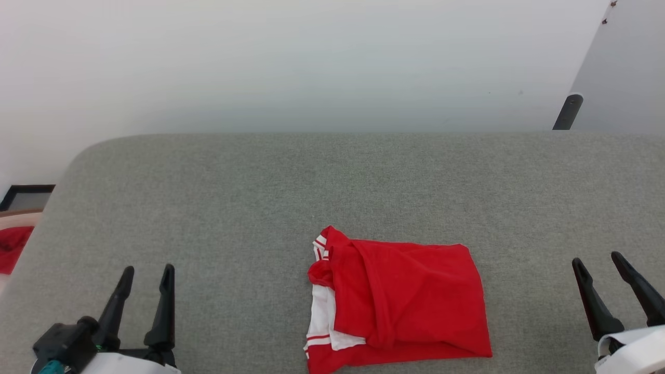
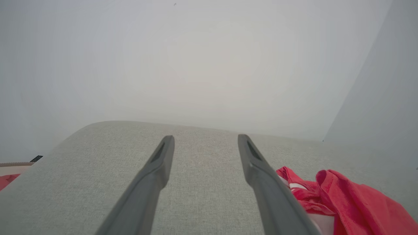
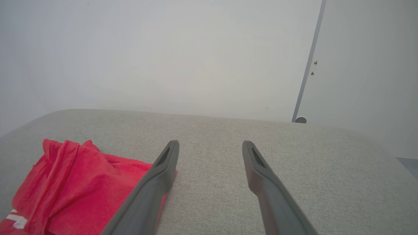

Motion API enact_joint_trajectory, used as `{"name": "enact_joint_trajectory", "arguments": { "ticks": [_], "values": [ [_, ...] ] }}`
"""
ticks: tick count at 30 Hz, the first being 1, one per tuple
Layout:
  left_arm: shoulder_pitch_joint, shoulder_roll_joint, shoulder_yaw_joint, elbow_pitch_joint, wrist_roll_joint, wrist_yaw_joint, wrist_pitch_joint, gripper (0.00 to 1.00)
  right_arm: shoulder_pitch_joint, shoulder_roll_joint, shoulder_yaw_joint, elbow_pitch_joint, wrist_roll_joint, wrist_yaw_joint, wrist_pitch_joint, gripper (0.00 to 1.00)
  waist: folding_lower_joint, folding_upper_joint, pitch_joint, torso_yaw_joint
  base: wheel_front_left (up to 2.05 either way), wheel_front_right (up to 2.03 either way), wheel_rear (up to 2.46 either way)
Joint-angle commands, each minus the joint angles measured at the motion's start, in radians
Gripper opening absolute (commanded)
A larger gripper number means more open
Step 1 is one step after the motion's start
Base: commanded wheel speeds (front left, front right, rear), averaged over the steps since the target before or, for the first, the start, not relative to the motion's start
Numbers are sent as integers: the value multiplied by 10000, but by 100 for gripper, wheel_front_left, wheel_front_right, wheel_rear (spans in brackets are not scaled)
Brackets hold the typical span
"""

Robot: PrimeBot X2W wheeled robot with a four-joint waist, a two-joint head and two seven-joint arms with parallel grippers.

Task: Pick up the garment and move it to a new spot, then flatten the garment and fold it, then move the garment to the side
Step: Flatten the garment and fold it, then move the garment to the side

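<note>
The garment [image 1: 402, 298], a bright red shirt with white striped sleeves showing at its left side, lies folded into a rough rectangle on the grey fabric surface [image 1: 234, 208], near the front and slightly right of centre. My left gripper [image 1: 148, 270] is open at the lower left, well apart from it. Open too is my right gripper [image 1: 597, 258] at the lower right, with bare fabric between it and the shirt. In the left wrist view the garment [image 2: 356, 202] sits right of my gripper [image 2: 205, 138]. In the right wrist view the garment [image 3: 78, 186] lies left of my gripper [image 3: 210, 143].
A pale wall rises behind the surface's far edge. A dark post [image 1: 567, 111] stands at the back right by a wall panel. Off the left edge sit a dark frame [image 1: 26, 196] and something red [image 1: 13, 246]. The surface's back-left corner is rounded.
</note>
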Motion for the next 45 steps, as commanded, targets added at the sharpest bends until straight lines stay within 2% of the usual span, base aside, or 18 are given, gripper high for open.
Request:
{"name": "enact_joint_trajectory", "arguments": {
  "ticks": [1,15,28,36,45],
  "values": [
    [133,-85,136,-44,126,-50,-31,100,225,115,-117,-20,1,-8,-89,100,0,-1,-18,-8,0,0,0],
    [135,-329,232,-116,445,-132,-32,100,486,227,-196,-81,-46,-8,-63,100,0,-1,6,98,0,0,0],
    [-31,-19,180,-150,217,-127,-32,100,-17,140,344,39,-83,-8,478,100,0,-1,396,1283,0,0,0],
    [-176,-222,103,-252,195,-128,-32,100,-273,-37,363,301,-80,-8,1225,100,0,-1,944,1961,0,0,0],
    [-540,-477,-122,-272,160,-129,-32,100,-407,-210,409,469,331,-8,3234,100,0,-1,1724,2389,0,0,0]
  ]
}}
